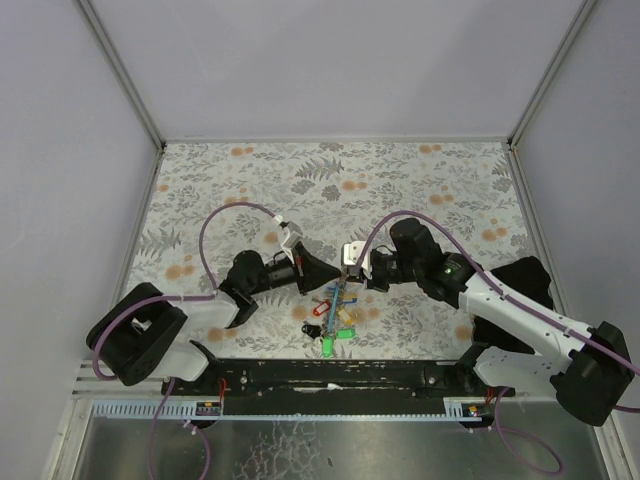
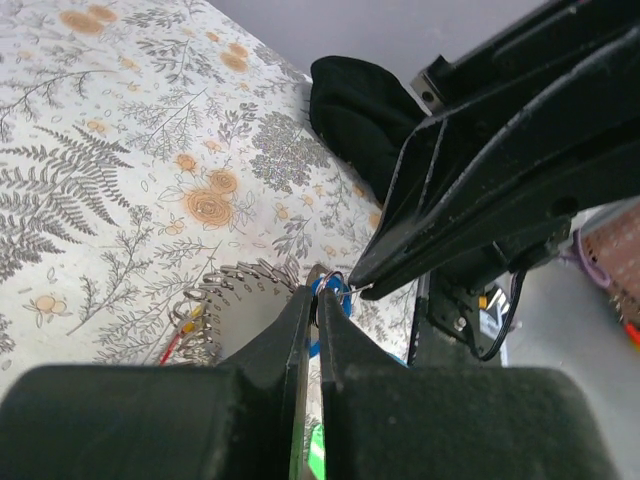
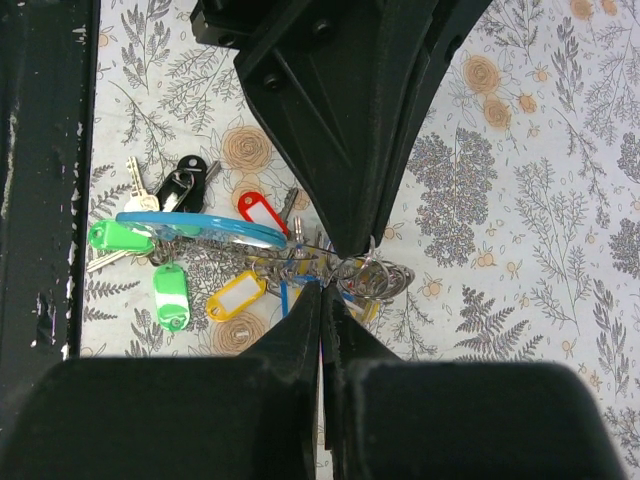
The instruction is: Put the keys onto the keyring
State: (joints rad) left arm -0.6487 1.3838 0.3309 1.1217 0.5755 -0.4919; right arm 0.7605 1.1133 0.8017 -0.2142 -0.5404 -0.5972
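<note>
The keyring bunch (image 1: 335, 308) hangs above the patterned table between both arms. In the right wrist view it shows a light-blue strap (image 3: 200, 226), silvery rings (image 3: 378, 275), and keys with green (image 3: 172, 296), yellow (image 3: 237, 296) and red (image 3: 260, 212) caps. My left gripper (image 1: 325, 281) is shut on a thin silvery ring (image 2: 335, 272). My right gripper (image 1: 346, 277) meets it tip to tip, shut on the ring wire (image 3: 345, 265). The ring wire shows at the tips of the jaws.
A black key fob with a plain key (image 3: 183, 181) lies left of the bunch. A black bulky object (image 1: 528, 280) sits behind the right arm and also shows in the left wrist view (image 2: 358, 115). Purple cables (image 1: 225, 215) arc over both arms.
</note>
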